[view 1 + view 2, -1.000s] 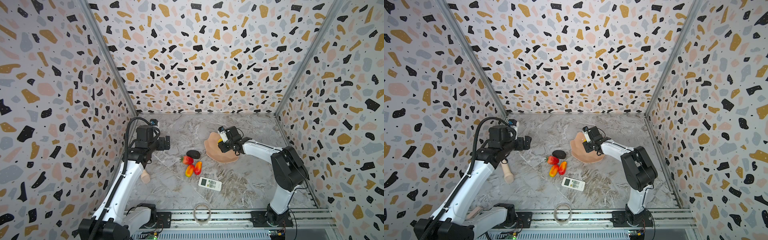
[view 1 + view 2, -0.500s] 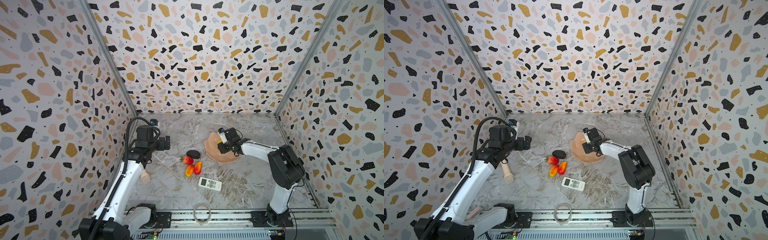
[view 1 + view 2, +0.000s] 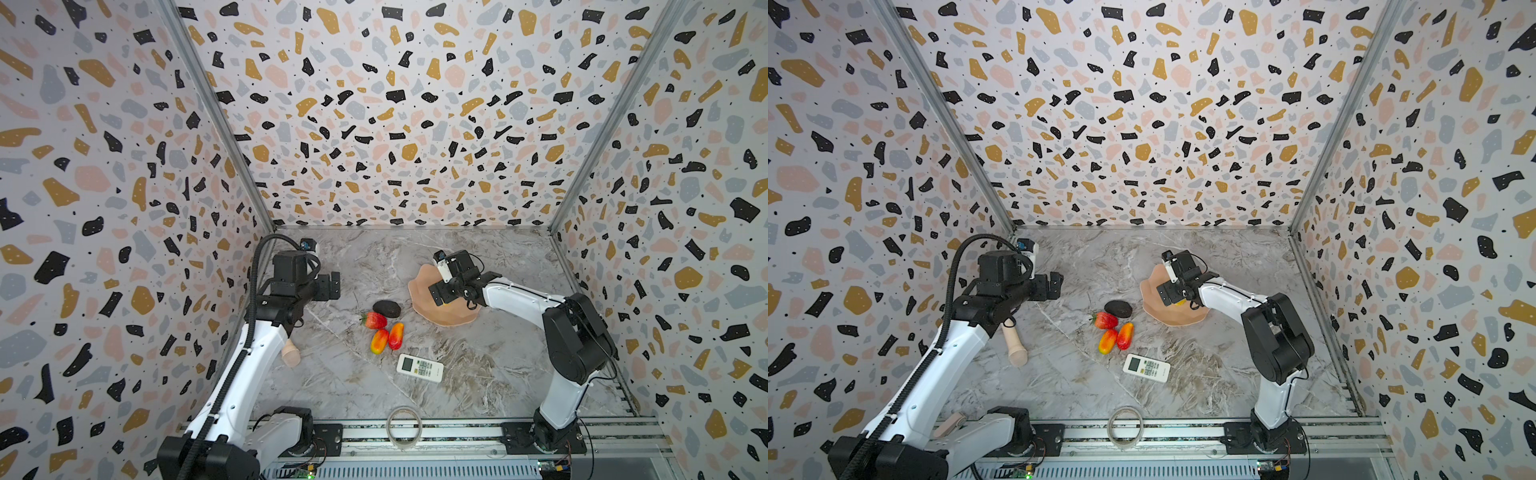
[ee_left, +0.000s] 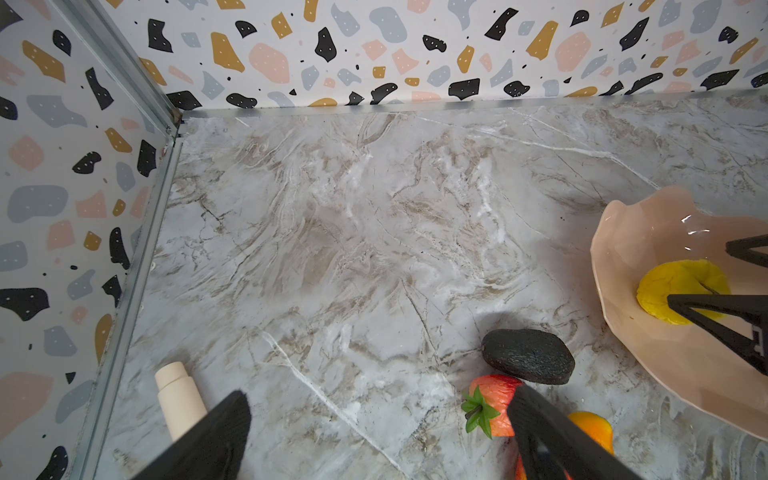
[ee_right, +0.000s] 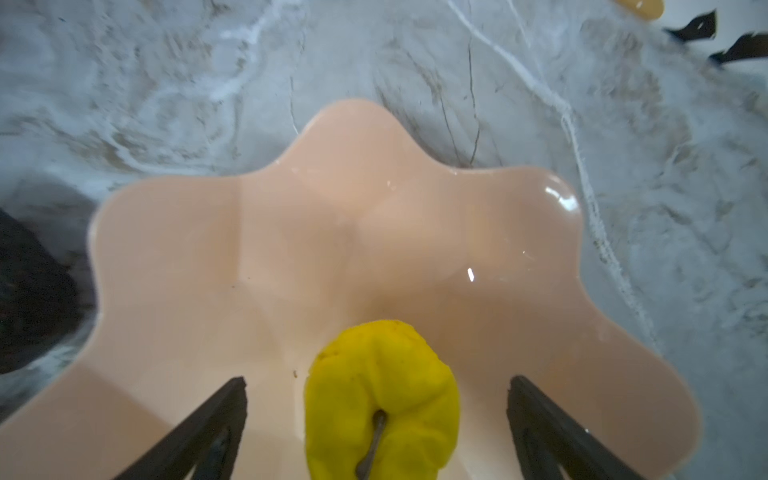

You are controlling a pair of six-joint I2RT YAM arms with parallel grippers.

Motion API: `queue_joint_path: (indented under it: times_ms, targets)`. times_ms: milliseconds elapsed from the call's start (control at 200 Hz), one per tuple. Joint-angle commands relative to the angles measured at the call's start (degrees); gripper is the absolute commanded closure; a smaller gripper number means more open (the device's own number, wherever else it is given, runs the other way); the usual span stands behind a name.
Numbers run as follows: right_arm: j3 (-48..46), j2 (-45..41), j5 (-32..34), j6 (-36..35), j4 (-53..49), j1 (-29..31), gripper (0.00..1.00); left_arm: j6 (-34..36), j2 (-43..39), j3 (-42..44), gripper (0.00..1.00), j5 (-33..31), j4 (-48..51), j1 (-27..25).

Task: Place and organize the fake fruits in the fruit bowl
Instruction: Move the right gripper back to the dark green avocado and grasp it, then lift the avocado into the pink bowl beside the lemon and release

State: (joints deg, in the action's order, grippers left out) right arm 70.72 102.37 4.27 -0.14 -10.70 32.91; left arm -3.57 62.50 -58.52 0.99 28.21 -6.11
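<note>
Yellow fruit sits in your fruit bowl, untouched between the wide-apart right fingers; your left fingers stand spread and empty; the other fruits lie on the surface

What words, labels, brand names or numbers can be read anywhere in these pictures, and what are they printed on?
No text can be read anywhere.
white remote control: its small screen and grey buttons may carry marks, but they are too small to read in both top views.

The right arm stretches low and forward, right gripper with fingers spread wide. The left gripper hovers raised, likewise parted.
</note>
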Motion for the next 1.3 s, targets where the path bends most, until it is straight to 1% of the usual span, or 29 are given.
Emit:
queue_joint_path:
  times_ms: [0, 85, 215, 325, 451, 541, 596, 706, 786, 841, 1061, 1152, 1292]
  targets:
    - [4.4, -3.9, -0.7, -4.7, -2.4, 2.8, 0.01, 1.0, 0.0, 0.6, 0.00, 0.1, -1.6, 0.3]
    - [6.3, -3.4, -3.6, -8.0, -2.1, 5.2, 0.01, 1.1, -0.1, 0.7, 0.00, 0.2, -1.6, 0.2]
    - [11.5, 0.3, -8.0, -13.7, -3.8, 9.0, 0.01, 1.2, -0.3, 0.7, 0.00, 0.3, -1.6, 0.3]
    - [18.0, 5.4, -10.0, -18.4, -8.4, 11.4, 0.01, 1.3, -0.5, 0.8, 0.00, 0.5, -1.7, 0.2]
    - [25.7, 11.8, -12.0, -22.0, -14.6, 12.6, 0.01, 1.4, -0.8, 0.8, 0.00, 0.6, -1.7, 0.2]
    - [29.9, 15.6, -13.3, -23.5, -18.2, 13.1, 0.08, 1.3, -1.0, 0.9, 0.00, 0.5, -1.7, 0.2]
    - [32.0, 17.5, -13.9, -23.9, -19.9, 13.4, 0.11, 1.3, -1.0, 0.9, 0.00, 0.5, -1.7, 0.2]
    - [34.3, 20.6, -14.1, -24.5, -21.6, 13.8, 0.18, 1.4, -1.0, 0.9, 0.00, 0.7, -1.7, 0.3]
    - [35.9, 22.8, -14.5, -24.5, -22.8, 13.9, 0.26, 1.4, -1.0, 0.9, 0.00, 0.8, -1.8, 0.2]
    - [37.0, 24.0, -15.3, -24.4, -23.5, 14.0, 0.29, 1.4, -0.9, 1.0, 0.00, 0.9, -1.7, 0.3]
    - [37.2, 26.5, -18.0, -22.7, -22.4, 14.4, 0.33, 1.5, -0.8, 1.0, 0.00, 0.8, -1.8, 0.3]
    - [37.4, 27.6, -18.4, -22.2, -22.3, 14.4, 0.39, 1.5, -0.8, 1.0, 0.00, 0.8, -1.8, 0.2]
    - [37.6, 28.4, -18.7, -22.1, -22.8, 14.3, 0.51, 1.5, -0.8, 1.0, 0.00, 0.6, -1.8, 0.2]
